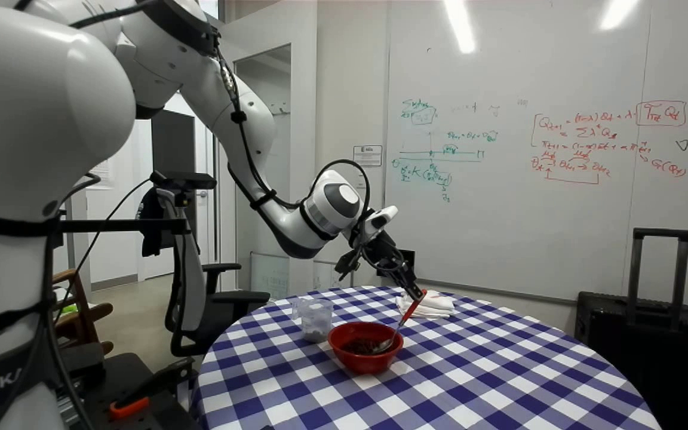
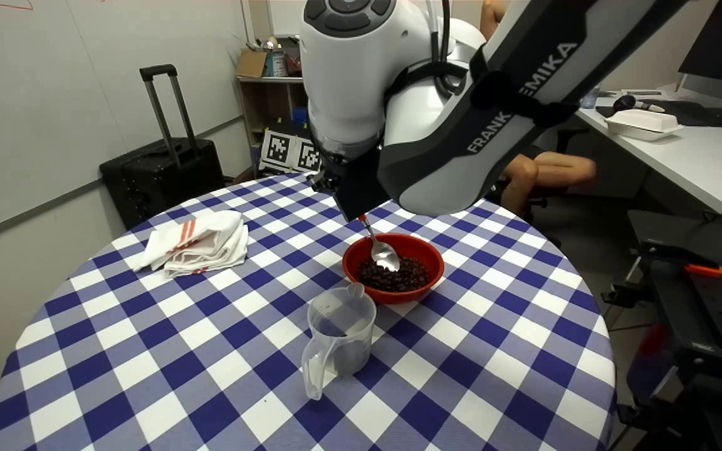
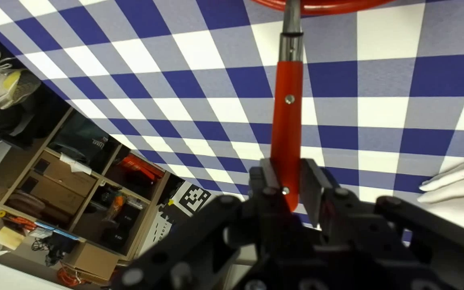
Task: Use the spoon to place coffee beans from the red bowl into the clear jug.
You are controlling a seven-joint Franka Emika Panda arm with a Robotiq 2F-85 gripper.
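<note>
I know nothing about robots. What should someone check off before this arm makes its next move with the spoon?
1. Grip on the spoon: ok; the end effector holds its red handle.
2. Metal end of the spoon inside the red bowl: ok.
3. Supply of beans: ok; many dark ones lie in the red bowl.
4. Load on the spoon: cannot tell; shiny metal shows, but any beans on it are unclear.
5. Jug ready: ok; the jug stands upright, open-topped, near the red bowl.
6. Way clear of the folded cloth: ok; it lies well apart from both.
</note>
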